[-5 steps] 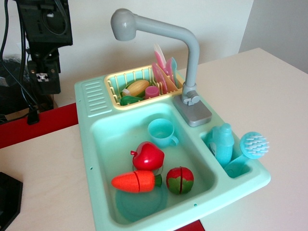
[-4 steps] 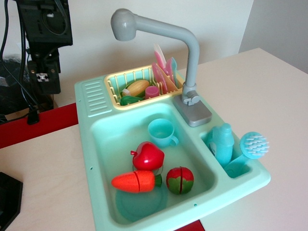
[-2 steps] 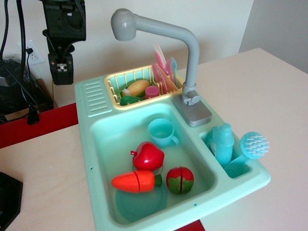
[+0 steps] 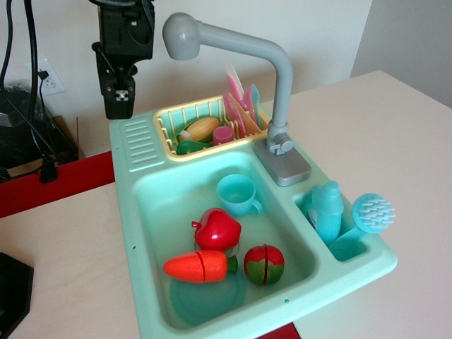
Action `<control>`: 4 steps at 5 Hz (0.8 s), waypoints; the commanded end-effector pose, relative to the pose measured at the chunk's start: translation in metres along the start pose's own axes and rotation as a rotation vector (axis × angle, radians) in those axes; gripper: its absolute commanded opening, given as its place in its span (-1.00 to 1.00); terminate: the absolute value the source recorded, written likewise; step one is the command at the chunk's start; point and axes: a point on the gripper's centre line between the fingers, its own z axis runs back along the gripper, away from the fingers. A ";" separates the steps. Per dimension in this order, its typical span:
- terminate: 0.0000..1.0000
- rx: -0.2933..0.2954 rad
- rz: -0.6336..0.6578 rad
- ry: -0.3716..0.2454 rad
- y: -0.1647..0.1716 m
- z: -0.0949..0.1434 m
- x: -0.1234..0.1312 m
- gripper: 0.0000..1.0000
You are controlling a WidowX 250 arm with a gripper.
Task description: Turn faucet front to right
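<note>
The grey toy faucet [image 4: 282, 85] stands on its rectangular base [image 4: 286, 168] at the back right of the mint sink [image 4: 131, 212]. Its horizontal arm reaches left and ends in a bulbous spout head [image 4: 181, 35] above the yellow dish rack. A small lever [image 4: 280, 145] sits at the foot of the pipe. My black gripper [image 4: 119, 106] hangs to the left of the spout head and a little lower, above the sink's back left corner. It touches nothing, and its fingers look pressed together and empty.
The yellow rack [image 4: 169, 138] holds a corn cob, a pink cup and pink plates. In the basin lie a teal cup [image 4: 236, 194], a red apple [image 4: 217, 229], a carrot [image 4: 199, 266] and a halved fruit [image 4: 264, 264]. A bottle [image 4: 326, 210] and brush [image 4: 372, 212] fill the side compartment.
My gripper has moved right and slightly up from the far left, closing in on the spout head. The faucet and the sink's contents have not moved.
</note>
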 end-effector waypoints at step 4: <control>-1.00 0.042 -0.104 -0.029 -0.014 0.018 0.052 1.00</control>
